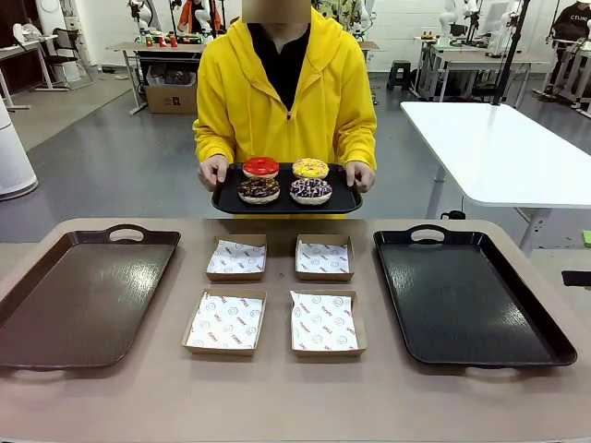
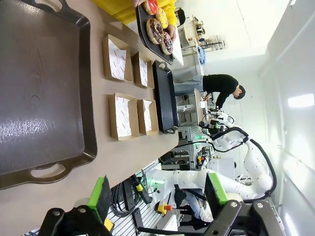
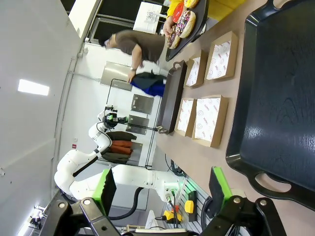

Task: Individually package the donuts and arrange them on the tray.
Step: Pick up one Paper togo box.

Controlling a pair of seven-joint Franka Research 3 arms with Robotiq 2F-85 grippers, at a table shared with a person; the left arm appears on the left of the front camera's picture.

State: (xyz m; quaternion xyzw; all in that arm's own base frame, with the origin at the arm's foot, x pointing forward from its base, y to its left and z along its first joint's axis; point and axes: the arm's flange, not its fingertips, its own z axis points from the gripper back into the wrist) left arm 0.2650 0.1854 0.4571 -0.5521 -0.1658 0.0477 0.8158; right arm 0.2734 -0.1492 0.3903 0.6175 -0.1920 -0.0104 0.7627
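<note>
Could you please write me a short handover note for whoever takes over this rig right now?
Left tool: open, holding nothing. Right tool: open, holding nothing.
Donuts: the red-iced donut, yellow-iced donut, crumb-topped donut and sprinkled donut all sit on the small black tray held by the person across the table.
Four paper-lined boxes lie mid-table, holding only their liners, between the brown tray and the large black tray.
Done: nothing packaged yet. Left: box each donut, then arrange them on a tray.
</note>
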